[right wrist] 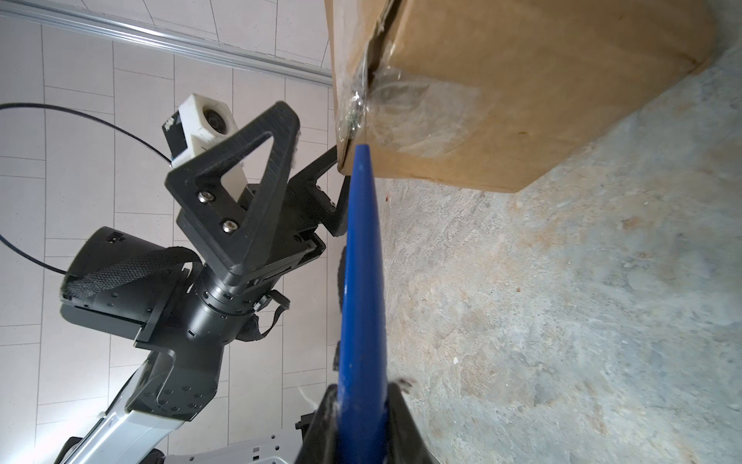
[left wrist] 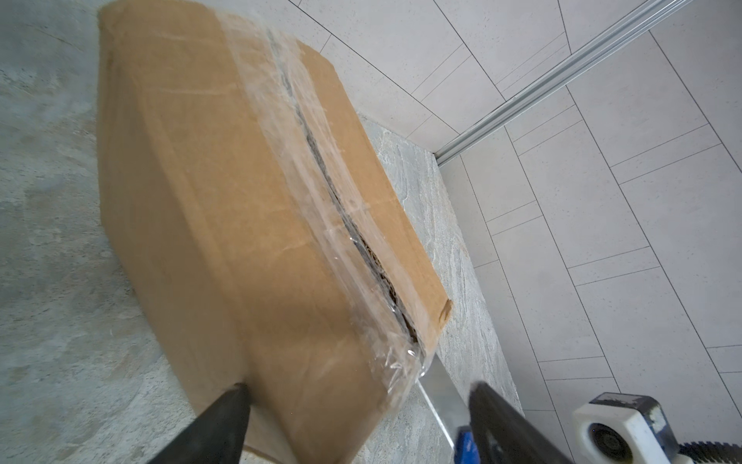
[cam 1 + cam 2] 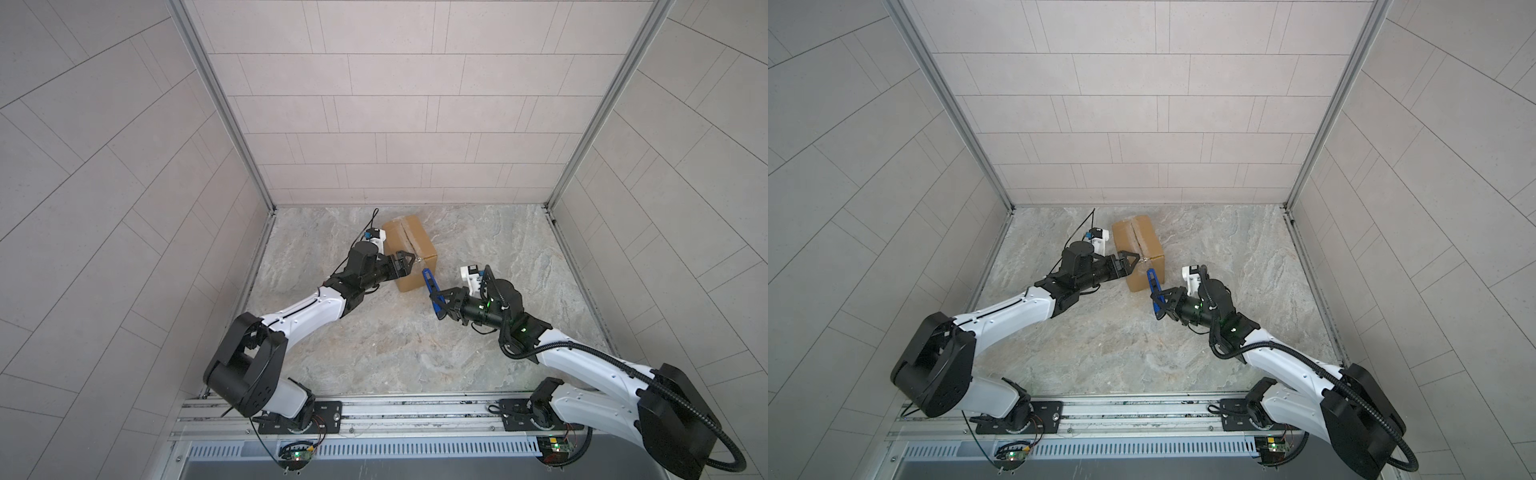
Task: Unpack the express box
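Both top views look down into a booth with pale tiled walls (image 3: 395, 124) on 3 sides and a grey marbled tabletop (image 3: 415, 357). 2 black-and-white robot arms reach in from the bottom corners of the frame.

The express box (image 3: 409, 249) (image 3: 1138, 249), a small plain brown carton, sits near the middle of each top view on the back half of the tabletop, turned at an angle. Its top flaps lie down. Clear tape (image 2: 281, 132) runs along the centre seam, wrinkled and shiny. In the left wrist view a dark gap shows along the seam, with corrugated edges visible in the lower part of the frame.

The left gripper (image 3: 409, 266) (image 3: 1133, 266) (image 2: 359, 387) comes from the left of the frame and stands spread wide over the box's near left corner. 1 black finger (image 2: 225, 418) is at the box's side. The other finger (image 2: 506, 422) stands clear of the box. It grips nothing.

The right gripper (image 3: 444, 302) (image 3: 1167, 301) (image 1: 359, 401) sits just right of centre, below the box, and is clamped on a blue cutter (image 3: 429, 284) (image 3: 1152, 282) (image 1: 361, 281). The cutter points up the frame toward the box. In the right wrist view its tip meets the box's end face just under the crumpled tape at the seam. In the left wrist view a silver blade (image 2: 437, 381) shows at that corner.
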Available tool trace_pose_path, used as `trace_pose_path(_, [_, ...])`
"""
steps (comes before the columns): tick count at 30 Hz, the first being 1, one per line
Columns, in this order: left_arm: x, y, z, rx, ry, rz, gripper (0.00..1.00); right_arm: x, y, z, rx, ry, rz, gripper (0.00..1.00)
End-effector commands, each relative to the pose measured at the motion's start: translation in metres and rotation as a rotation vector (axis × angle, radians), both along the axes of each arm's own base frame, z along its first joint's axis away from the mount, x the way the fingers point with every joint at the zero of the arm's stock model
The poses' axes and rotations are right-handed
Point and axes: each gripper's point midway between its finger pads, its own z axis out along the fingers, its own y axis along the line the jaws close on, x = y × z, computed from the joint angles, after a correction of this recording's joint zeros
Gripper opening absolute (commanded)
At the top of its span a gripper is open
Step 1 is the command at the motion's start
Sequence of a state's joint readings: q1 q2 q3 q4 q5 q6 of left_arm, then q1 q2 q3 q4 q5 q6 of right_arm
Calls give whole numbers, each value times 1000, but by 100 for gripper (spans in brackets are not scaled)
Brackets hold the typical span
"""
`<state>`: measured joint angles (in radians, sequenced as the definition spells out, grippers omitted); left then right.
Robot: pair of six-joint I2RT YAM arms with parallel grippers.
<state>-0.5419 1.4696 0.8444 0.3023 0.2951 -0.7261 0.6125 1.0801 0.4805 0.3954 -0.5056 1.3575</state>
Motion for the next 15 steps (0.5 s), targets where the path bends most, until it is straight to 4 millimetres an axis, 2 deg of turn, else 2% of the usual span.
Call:
trace_pose_path(1, [2, -14, 20, -43, -48, -36, 89, -7, 12, 23, 14, -69, 75, 0])
trace_pose_path(9, [2, -14, 22, -47, -48, -37, 88, -8, 12, 49, 16, -121, 88, 0])
trace_pose_path(12, [1, -15, 23, -51, -49, -39, 88, -10, 14, 45, 4, -116, 93, 0])
trace_pose_path(15, [1, -15, 24, -52, -49, -38, 88, -10, 18, 34, -4, -93, 96, 0])
